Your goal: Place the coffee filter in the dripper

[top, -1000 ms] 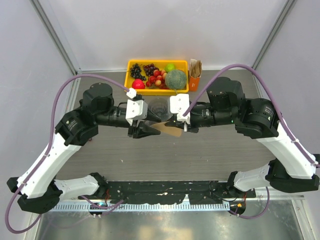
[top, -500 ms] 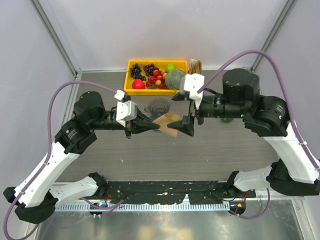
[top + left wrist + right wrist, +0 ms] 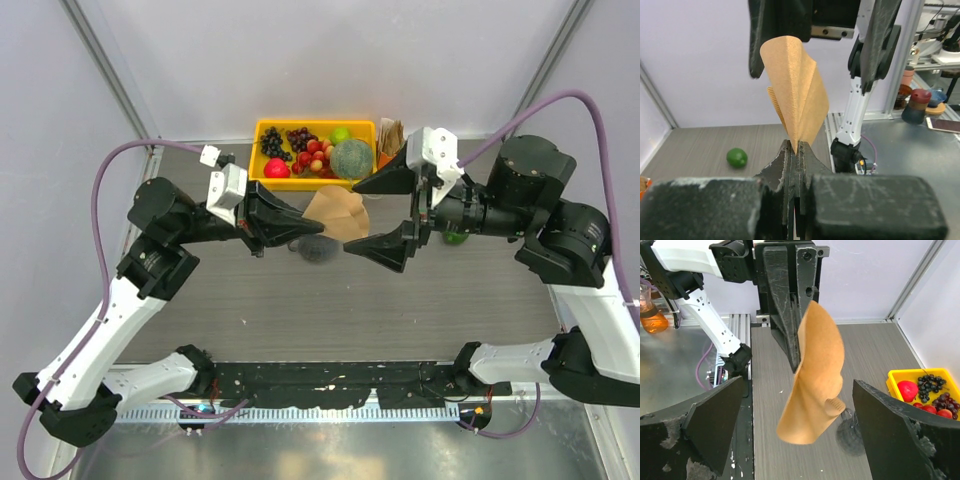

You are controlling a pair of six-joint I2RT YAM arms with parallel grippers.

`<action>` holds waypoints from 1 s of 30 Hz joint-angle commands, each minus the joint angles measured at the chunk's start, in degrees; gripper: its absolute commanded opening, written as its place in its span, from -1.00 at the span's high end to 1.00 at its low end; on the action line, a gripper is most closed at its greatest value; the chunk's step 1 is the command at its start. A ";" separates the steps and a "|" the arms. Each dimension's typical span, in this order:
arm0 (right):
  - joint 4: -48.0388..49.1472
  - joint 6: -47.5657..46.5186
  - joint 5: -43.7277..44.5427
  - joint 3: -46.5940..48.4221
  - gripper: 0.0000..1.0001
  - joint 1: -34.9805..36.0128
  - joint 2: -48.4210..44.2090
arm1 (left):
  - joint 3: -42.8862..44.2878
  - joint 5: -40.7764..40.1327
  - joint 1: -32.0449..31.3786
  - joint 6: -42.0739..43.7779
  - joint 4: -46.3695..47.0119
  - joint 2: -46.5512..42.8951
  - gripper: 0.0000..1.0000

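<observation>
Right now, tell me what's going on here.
The left end effector is shut on the filter at its pointed tip, holding it up in the air. The right end effector is wide open, its fingers either side of the filter without touching it. The dripper sits on the table below, largely hidden from above, and the filter is not yet in it.

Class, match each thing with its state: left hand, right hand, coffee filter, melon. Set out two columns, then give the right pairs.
1 left hand
2 right hand
3 coffee filter
4 melon

A open
B in the yellow tray
C shut on the paper's tip
D held up in the air

Pairs: 1-C, 2-A, 3-D, 4-B
</observation>
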 commanded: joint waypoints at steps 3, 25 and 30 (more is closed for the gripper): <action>6.89 2.04 -0.03 -2.76 -0.79 -0.31 0.80 | 0.14 2.37 0.34 -4.99 7.68 -0.15 1.00; 1.45 -2.18 -0.46 -4.44 0.90 -0.22 1.06 | 9.71 6.50 2.27 -5.17 -3.48 4.15 -0.48; 0.48 -3.32 -1.61 -4.35 0.90 -0.31 2.02 | 12.88 6.41 1.39 -4.73 -6.47 6.44 -0.44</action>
